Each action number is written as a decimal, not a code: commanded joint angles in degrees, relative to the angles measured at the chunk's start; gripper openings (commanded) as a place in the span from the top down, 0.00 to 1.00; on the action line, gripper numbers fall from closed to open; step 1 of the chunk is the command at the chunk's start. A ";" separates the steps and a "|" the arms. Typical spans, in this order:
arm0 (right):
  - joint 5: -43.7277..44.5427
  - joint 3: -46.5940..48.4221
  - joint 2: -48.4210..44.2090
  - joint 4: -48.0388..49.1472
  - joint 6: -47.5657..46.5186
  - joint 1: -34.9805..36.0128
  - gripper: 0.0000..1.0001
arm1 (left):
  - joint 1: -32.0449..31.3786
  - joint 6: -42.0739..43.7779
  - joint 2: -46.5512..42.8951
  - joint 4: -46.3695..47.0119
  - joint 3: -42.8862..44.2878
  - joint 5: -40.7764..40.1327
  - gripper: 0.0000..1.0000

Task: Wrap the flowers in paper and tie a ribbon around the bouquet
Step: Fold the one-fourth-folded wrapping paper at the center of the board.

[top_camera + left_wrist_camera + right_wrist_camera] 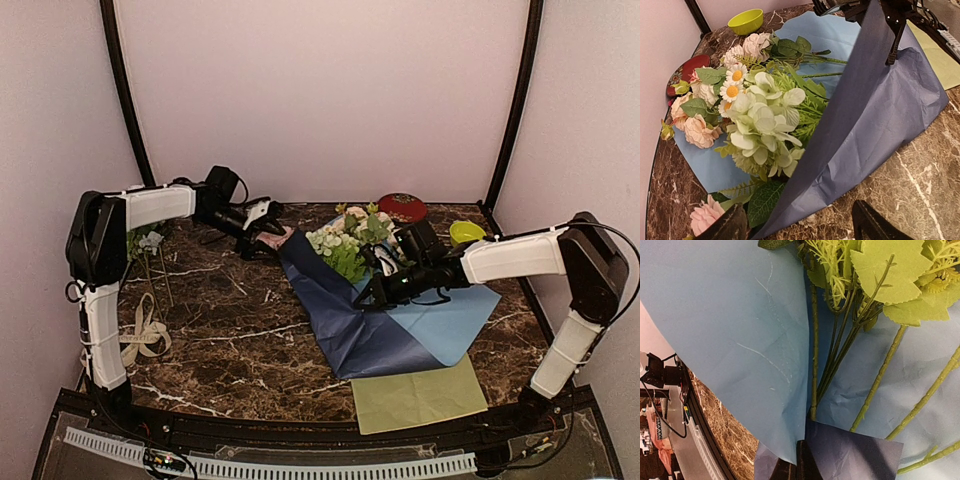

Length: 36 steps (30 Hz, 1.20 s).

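Flowers (760,115) lie on the paper (375,330), heads at its far end. Right gripper (372,296) is clenched on the paper's edge, holding a dark fold up over the stems. Left gripper (275,232) hangs released by its far-left corner. Ribbon (143,335) lies well left of the paper.

The place reads as a robotics lab booth rather than a home or shop. Plain pale walls (320,90) enclose a dark marbled tabletop (230,330), black poles (125,90) rise at the upper corners, white-and-black robot arms (100,320) stand at the lower corners, and a perforated cable strip (270,467) runs along the bottom edge.
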 commanded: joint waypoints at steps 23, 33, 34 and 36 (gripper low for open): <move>-0.43 1.52 1.24 0.93 0.66 -0.57 0.94 | -5.57 -13.19 -0.56 16.27 -3.52 4.95 1.00; -1.75 -1.29 -0.67 2.62 3.19 0.58 0.64 | -7.45 -17.48 1.00 21.18 -3.88 -1.68 1.00; -1.52 -1.52 -1.20 2.51 3.38 0.94 0.60 | -7.54 -17.81 1.13 21.57 -3.89 -2.32 1.00; -0.23 -1.91 -2.58 2.26 3.89 1.85 0.54 | -7.66 -18.42 1.50 21.96 -3.66 -3.06 1.00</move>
